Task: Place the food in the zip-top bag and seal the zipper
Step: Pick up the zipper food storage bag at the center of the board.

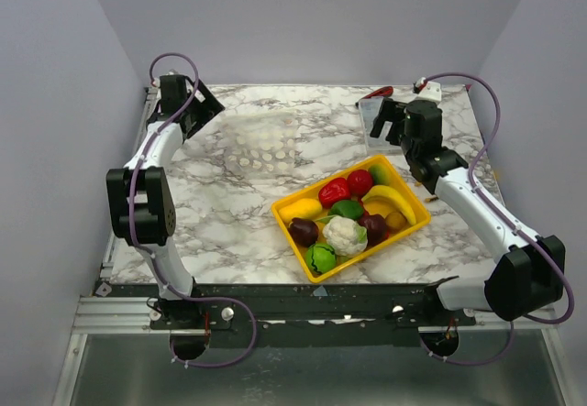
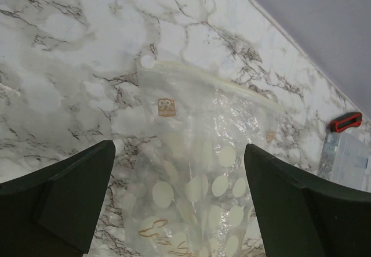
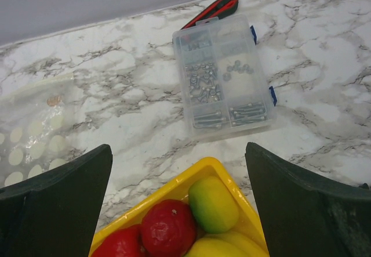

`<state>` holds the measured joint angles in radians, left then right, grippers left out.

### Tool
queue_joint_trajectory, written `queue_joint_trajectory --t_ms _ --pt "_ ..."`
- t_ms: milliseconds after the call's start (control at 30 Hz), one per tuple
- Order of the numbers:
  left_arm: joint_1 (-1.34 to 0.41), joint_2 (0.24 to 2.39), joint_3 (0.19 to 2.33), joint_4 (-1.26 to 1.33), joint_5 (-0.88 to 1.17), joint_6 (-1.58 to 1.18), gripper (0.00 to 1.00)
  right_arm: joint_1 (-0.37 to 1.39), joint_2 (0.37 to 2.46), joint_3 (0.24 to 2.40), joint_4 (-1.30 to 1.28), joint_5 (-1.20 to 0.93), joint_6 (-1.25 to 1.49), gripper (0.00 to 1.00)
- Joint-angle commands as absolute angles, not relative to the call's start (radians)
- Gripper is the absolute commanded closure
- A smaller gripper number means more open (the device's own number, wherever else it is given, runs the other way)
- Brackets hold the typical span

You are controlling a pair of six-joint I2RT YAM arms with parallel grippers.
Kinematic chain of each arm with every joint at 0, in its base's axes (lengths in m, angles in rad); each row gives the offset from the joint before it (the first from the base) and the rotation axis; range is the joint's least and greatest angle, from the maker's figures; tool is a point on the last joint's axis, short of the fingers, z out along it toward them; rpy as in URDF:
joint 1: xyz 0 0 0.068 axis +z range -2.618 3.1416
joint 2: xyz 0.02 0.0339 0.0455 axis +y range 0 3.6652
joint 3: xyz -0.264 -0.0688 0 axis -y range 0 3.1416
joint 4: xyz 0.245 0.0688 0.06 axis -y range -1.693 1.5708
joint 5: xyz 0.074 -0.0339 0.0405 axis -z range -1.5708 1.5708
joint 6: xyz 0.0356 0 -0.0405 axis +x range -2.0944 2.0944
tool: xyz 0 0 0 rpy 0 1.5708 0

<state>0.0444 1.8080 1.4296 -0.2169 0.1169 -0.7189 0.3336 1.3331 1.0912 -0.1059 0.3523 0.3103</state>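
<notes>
The food lies in a yellow tray (image 1: 394, 238): red pepper (image 1: 334, 191), banana (image 1: 390, 195), cauliflower (image 1: 345, 235), plus green, dark purple and yellow-orange pieces. The zip-top bag (image 1: 266, 145) lies flat and empty on the marble, left of the tray's far end. In the left wrist view the bag (image 2: 191, 170) sits below my open left gripper (image 2: 179, 147), with its zipper (image 2: 214, 82) at the far edge. My left gripper (image 1: 204, 111) is at the bag's left. My right gripper (image 1: 396, 122) is open and empty above the tray's far corner (image 3: 174, 190), over a red piece (image 3: 168, 228) and a green-yellow piece (image 3: 213, 202).
A rigid clear compartment box (image 1: 376, 122) of screws lies at the back right, just beyond the tray, and shows in the right wrist view (image 3: 223, 77). A red and black tool (image 3: 211, 10) lies behind it. Walls close in the table's back and sides.
</notes>
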Motion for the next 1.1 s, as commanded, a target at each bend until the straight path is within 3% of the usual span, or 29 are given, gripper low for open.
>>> queue_joint_trajectory --t_ms 0,367,467,533,667,733,900,1067 --pt "0.045 1.917 1.566 -0.438 0.223 -0.660 0.07 0.334 1.310 1.070 -0.125 0.278 0.321 0.00" --pt "0.030 2.032 1.572 -0.408 0.328 -0.680 0.12 0.334 1.312 1.066 -0.135 0.207 0.359 0.00" --pt "0.020 2.043 1.547 -0.344 0.376 -0.709 0.18 0.334 1.308 1.060 -0.137 0.199 0.370 0.00" --pt "0.017 2.048 1.550 -0.338 0.368 -0.729 0.29 0.334 1.307 1.056 -0.137 0.191 0.377 0.00" --pt "0.009 2.050 1.594 -0.386 0.332 -0.705 0.69 0.334 1.309 1.060 -0.151 0.161 0.391 0.00" --pt "0.009 1.998 1.563 -0.372 0.299 -0.682 0.83 0.334 1.309 1.060 -0.154 0.145 0.392 0.00" --pt "0.004 1.822 1.471 -0.321 0.279 -0.560 1.00 0.334 1.340 1.067 -0.162 0.075 0.395 0.00" --pt "-0.054 1.638 1.390 -0.356 0.265 -0.401 1.00 0.335 1.396 1.104 -0.161 -0.130 0.376 0.00"
